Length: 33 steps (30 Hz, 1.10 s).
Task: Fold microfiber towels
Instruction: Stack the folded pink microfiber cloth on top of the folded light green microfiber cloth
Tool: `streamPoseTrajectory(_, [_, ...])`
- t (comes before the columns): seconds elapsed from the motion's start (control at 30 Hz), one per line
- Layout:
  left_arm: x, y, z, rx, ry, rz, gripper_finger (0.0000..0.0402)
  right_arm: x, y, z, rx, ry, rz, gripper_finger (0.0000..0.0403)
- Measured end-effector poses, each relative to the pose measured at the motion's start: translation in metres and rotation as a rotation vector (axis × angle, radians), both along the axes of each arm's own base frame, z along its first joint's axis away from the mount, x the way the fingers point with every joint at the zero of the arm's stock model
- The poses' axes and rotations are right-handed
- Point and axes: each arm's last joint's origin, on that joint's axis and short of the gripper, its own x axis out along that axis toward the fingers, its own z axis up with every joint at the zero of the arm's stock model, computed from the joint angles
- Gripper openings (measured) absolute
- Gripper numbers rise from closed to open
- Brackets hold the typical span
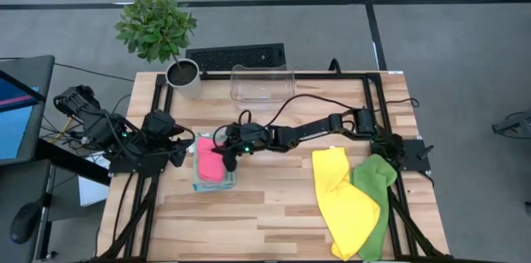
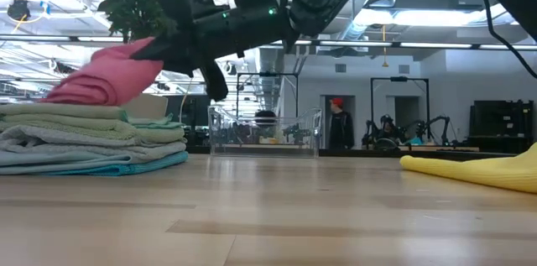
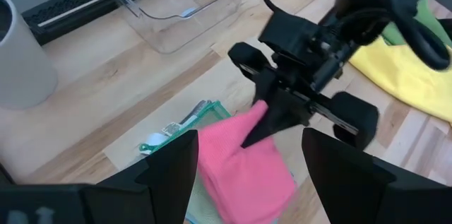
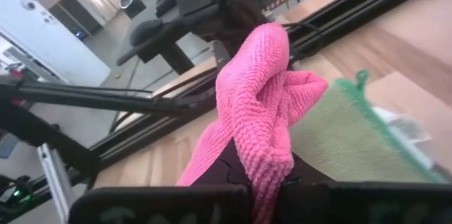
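A folded pink microfiber towel (image 1: 207, 168) lies on a stack of folded towels (image 2: 92, 136) in pale green, grey and teal, at the table's middle left. My right gripper (image 1: 226, 159) reaches across from the right and is shut on the pink towel's right end. My left gripper (image 1: 182, 153) waits just left of the stack, open, its fingers (image 3: 169, 171) standing apart above the pink towel (image 3: 244, 164) and touching nothing. A yellow towel (image 1: 344, 201) and a lime green towel (image 1: 377, 188) lie loose and crumpled at the table's near right. My right gripper pinches the pink towel's bunched right end (image 4: 265, 160) between its two fingers, several layers together. The fingers come from the table's right, slanting slightly down. The held end (image 2: 147, 52) is raised, and the towel slopes down to its left part (image 2: 80, 90), which rests on the stack.
A clear plastic bin (image 1: 263, 83) stands at the table's far middle, and a potted plant (image 1: 182, 74) at the far left. A keyboard (image 1: 236, 56) lies beyond the far edge. Bare wood lies between the stack and the yellow towel. A person shows far behind the table (image 2: 337, 123).
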Motion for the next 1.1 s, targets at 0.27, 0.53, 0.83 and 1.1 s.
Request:
streamPoseTrajectory(0.27, [0.001,-0.001,0.000,-0.009,-0.012,-0.001,0.0245,-0.001,-0.007,-0.003,-0.003,0.034,-0.009,0.0027])
streamPoseTrajectory(0.53, [0.001,-0.001,0.001,-0.013,-0.017,0.001,0.0245,-0.002,-0.007,-0.005,-0.053,0.052,-0.002,0.0043])
streamPoseTrajectory(0.83, [0.002,-0.001,0.001,-0.015,-0.025,0.004,0.0245,-0.003,-0.014,-0.008,-0.129,0.089,-0.068,0.0135])
streamPoseTrajectory(1.1, [0.003,-0.002,0.001,-0.025,-0.036,0.010,0.0245,0.000,-0.040,0.000,-0.182,0.074,-0.099,0.0210])
